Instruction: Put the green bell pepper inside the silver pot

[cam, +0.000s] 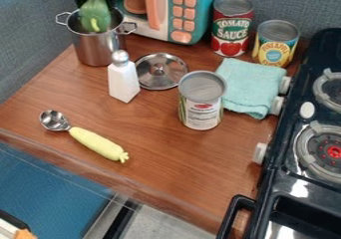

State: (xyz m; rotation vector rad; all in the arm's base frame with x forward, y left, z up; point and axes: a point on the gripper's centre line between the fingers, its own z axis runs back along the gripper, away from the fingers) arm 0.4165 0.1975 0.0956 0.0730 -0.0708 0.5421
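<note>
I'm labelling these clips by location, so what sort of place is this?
Probably a toy kitchen set up on a counter: there's a stove, a toy microwave and a silver pot.

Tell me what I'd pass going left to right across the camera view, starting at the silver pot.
Silver pot, white shaker, metal lid, front can, teal cloth, black stove.

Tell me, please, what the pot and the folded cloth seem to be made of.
The pot looks like metal, probably steel, smooth and shiny: its silvery wall shows soft reflections. The cloth looks like matte fabric, given its fuzzy folds; cotton or microfibre, I can't tell.
</note>
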